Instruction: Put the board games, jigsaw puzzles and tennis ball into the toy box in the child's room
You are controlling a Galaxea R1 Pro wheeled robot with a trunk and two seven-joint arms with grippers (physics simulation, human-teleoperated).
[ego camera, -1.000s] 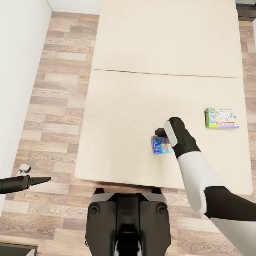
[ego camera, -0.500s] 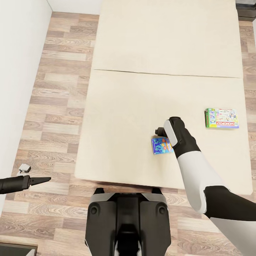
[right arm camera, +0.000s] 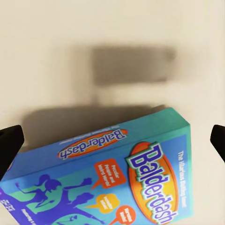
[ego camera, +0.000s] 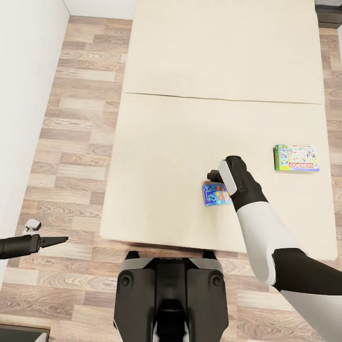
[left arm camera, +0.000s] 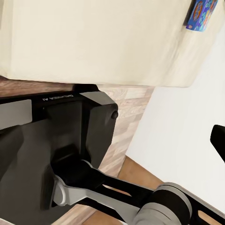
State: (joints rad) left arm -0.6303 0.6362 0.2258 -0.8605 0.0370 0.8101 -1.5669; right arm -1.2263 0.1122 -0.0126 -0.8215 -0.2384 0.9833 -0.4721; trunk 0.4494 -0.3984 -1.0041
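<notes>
Bed (ego camera: 180, 142) holds two board games (ego camera: 216, 194), wooden floor (ego camera: 76, 142) around.

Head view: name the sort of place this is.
Probably a bedroom: a wide beige mattress on wood-plank flooring, with a blue Balderdash game box and a green-and-white Monopoly box lying on it.

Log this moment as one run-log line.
stage: grasp approach | right gripper: open, jaws either side of blue board game on bed | left gripper: idle over floor | green board game: untouched
</notes>
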